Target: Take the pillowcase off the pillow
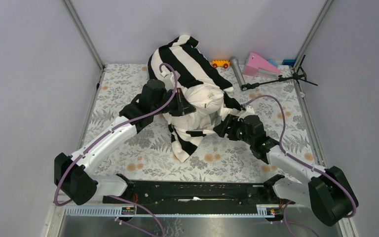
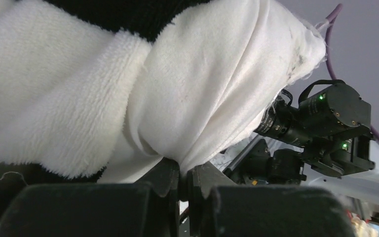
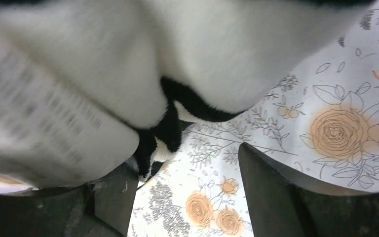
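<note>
The striped pillowcase (image 1: 190, 64) lies bunched at the back middle of the table, with a striped flap (image 1: 185, 140) hanging toward the front. The cream pillow (image 1: 205, 101) sticks out of it in the middle. My left gripper (image 1: 183, 104) is shut on a fold of the cream pillow fabric (image 2: 212, 89), with the fuzzy striped pillowcase (image 2: 54, 98) beside it. My right gripper (image 1: 225, 127) is open just right of the pillow. In its wrist view the striped pillowcase (image 3: 187, 98) hangs above the open fingers (image 3: 271, 197), and a blurred white label (image 3: 44, 128) lies over the left finger.
A floral cloth (image 1: 143, 153) covers the table. At the back right lie a yellow toy car (image 1: 220, 63), a grey cylinder (image 1: 237, 70), a pink wedge (image 1: 259, 63) and a small black tripod (image 1: 281, 78). Frame walls close the left, right and back sides.
</note>
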